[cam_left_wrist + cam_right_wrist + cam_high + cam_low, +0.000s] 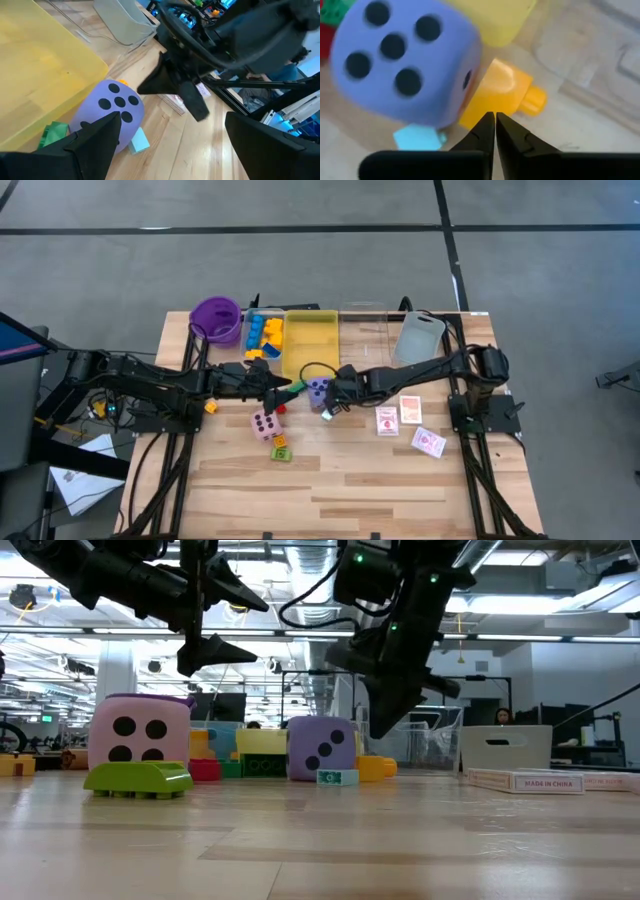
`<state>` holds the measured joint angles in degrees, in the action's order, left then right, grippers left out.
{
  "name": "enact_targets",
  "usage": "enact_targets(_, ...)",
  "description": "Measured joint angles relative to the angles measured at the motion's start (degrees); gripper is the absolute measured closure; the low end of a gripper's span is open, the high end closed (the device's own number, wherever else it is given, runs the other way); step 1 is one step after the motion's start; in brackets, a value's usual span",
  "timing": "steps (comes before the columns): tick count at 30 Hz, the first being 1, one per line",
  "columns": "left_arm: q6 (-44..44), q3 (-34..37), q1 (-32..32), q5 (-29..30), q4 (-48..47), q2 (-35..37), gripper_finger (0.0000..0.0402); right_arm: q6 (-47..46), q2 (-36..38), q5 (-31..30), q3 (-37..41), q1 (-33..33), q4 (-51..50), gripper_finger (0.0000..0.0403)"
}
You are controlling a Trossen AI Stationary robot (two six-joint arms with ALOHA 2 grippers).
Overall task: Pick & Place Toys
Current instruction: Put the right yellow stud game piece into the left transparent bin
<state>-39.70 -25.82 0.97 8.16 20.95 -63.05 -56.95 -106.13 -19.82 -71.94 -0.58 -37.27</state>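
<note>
Right hand [495, 125] closed | orange block [500, 95] partly behind purple die [402, 60]

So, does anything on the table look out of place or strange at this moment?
Nothing looks damaged or spilled. Toys lie loose on the table as expected: the purple die beside the yellow tray, the pink die nearer the front. The right gripper, shut and empty, hangs over an orange block.

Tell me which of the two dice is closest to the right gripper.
The purple die, lying just off the yellow tray; the right gripper hangs right beside it, shut and empty. The pink die sits farther out, towards the table's front.
</note>
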Motion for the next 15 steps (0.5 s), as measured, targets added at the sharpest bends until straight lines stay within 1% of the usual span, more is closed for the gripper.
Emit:
enact_targets(7, 0.00, 0.00, 0.00, 0.03, 0.00, 0.00, 0.0050, 0.90, -0.02, 0.12, 0.00, 2.69, 1.13, 0.0401)
enact_targets(11, 0.01, 0.00, 0.00, 0.15, 0.00, 0.00, 0.0050, 3.32, -0.04, 0.31, 0.00, 2.69, 3.44, 0.0401)
enact_targets(15, 0.02, 0.00, 0.00, 0.22, 0.00, 0.00, 0.0050, 3.44, -0.06, 0.33, 0.00, 2.49, 4.15, 0.0401)
